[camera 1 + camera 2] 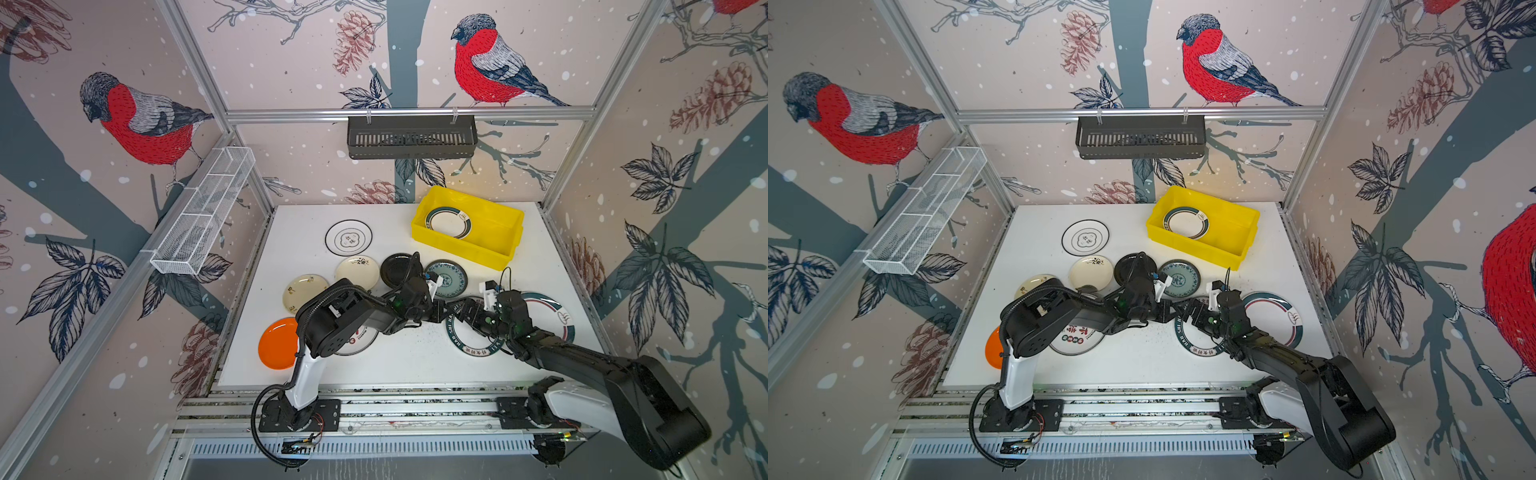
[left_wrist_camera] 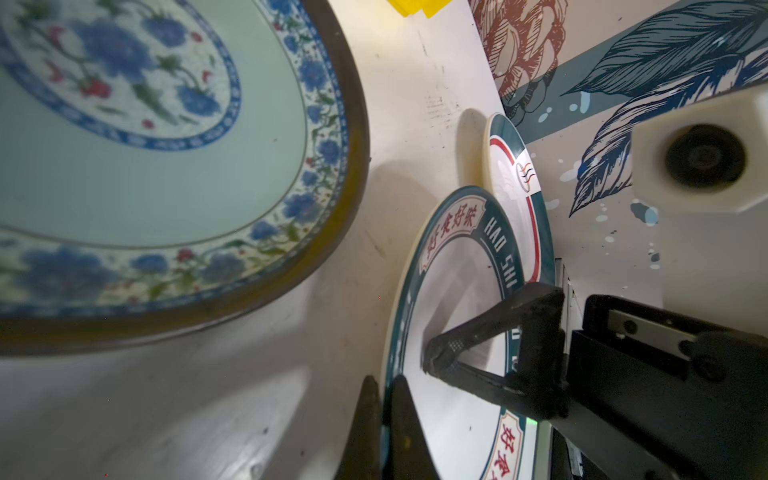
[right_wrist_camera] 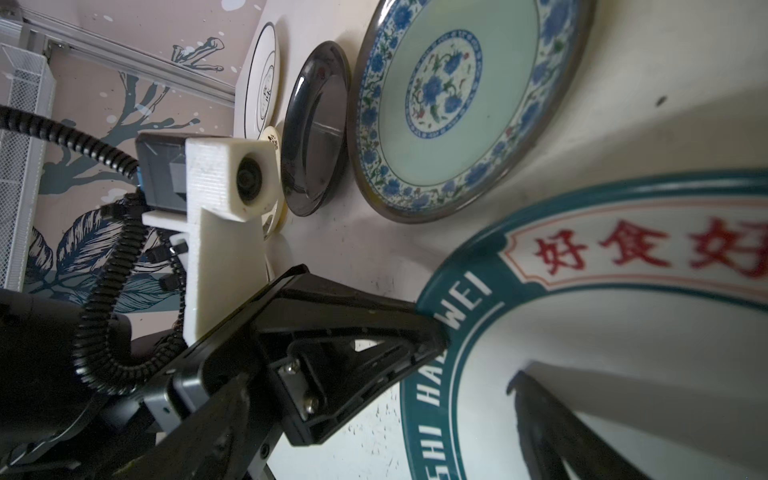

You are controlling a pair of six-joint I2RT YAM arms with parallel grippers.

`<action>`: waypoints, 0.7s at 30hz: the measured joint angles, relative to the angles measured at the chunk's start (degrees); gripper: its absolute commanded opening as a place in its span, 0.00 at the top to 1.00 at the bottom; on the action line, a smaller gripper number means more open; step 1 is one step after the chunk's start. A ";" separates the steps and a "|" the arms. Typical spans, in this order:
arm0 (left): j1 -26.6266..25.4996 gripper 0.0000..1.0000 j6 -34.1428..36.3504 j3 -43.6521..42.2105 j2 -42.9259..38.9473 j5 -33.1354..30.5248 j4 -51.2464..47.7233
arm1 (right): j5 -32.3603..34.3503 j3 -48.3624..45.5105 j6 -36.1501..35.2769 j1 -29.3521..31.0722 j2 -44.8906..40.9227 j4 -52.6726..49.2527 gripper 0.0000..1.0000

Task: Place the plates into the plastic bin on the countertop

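The left hand [image 2: 384, 388] is clamped shut on the left rim of the lettered plate [image 1: 473, 351], which sits right of centre on the near half of the tabletop [image 1: 415, 370]. The right hand [image 1: 471, 312] reaches in from the right with its fingers [image 2: 478, 332] spread wide over the white middle of that plate, gripping nothing. The yellow bin [image 1: 469, 249] stands at the far right of the tabletop, well apart from both hands, with one teal-rimmed plate [image 1: 448, 222] inside it. Just beyond the hands lies the teal-patterned plate [image 1: 451, 279], with the black plate [image 1: 395, 270] to its left. The striped plate [image 1: 555, 318] lies just right of the lettered plate, and the orange plate [image 1: 276, 345] is at the near left.
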 measured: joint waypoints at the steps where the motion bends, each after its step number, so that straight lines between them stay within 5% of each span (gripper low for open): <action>1: 0.00 0.96 -0.02 0.02 0.00 -0.07 -0.39 | 0.09 0.15 -0.17 0.00 0.00 -0.63 0.00; 21: 0.15 1.00 1.55 -0.96 -4.15 -3.39 -3.54 | 0.79 1.95 -1.86 -0.07 -5.42 -6.29 0.01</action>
